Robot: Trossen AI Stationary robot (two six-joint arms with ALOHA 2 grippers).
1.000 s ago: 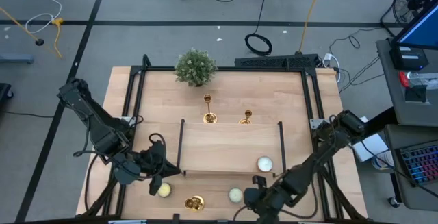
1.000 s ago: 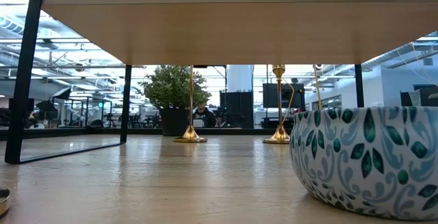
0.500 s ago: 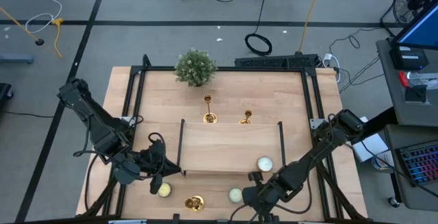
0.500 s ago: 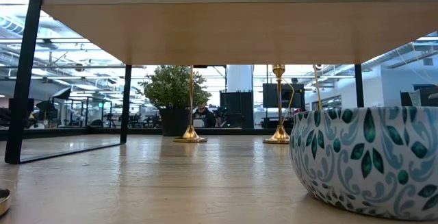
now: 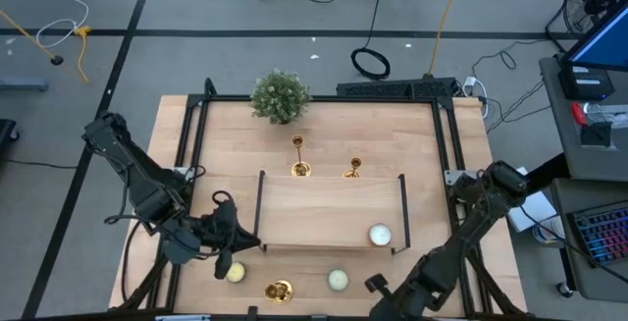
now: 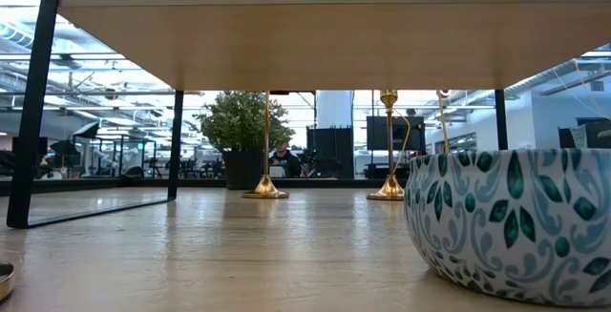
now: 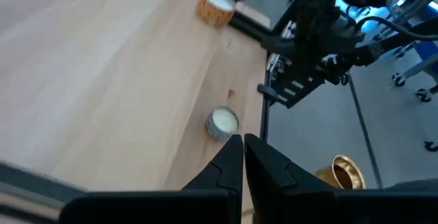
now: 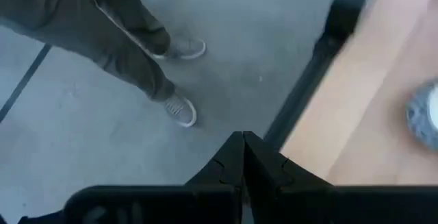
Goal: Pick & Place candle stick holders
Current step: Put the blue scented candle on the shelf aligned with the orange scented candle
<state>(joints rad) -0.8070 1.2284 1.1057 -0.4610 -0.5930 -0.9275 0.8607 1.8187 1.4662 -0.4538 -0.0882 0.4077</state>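
Two gold candle stick holders [image 5: 300, 159] [image 5: 353, 169] stand upright on their round bases on the table beyond the raised wooden shelf [image 5: 334, 208]. They also show in the low view as holders [image 6: 265, 188] [image 6: 388, 190]. A third gold holder [image 5: 279, 290] [image 7: 342, 172] sits near the table's near edge. My left gripper [image 5: 228, 254] [image 7: 243, 148] hovers shut at the near left, above a candle [image 5: 235, 273]. My right gripper [image 5: 375, 284] [image 8: 243, 148] is shut over the table's near edge, right of the third holder, holding nothing.
A bushy plant [image 5: 280, 96] stands at the far edge. A white candle [image 5: 379, 234] rests on the shelf, and another in a patterned bowl [image 5: 337, 280] [image 6: 506, 217] sits by the near edge. A person's legs [image 8: 116, 32] stand on the floor beyond the near edge.
My right gripper has swung toward the table's near right corner and rolled at the wrist, staying shut. The candle stick holders have not moved.
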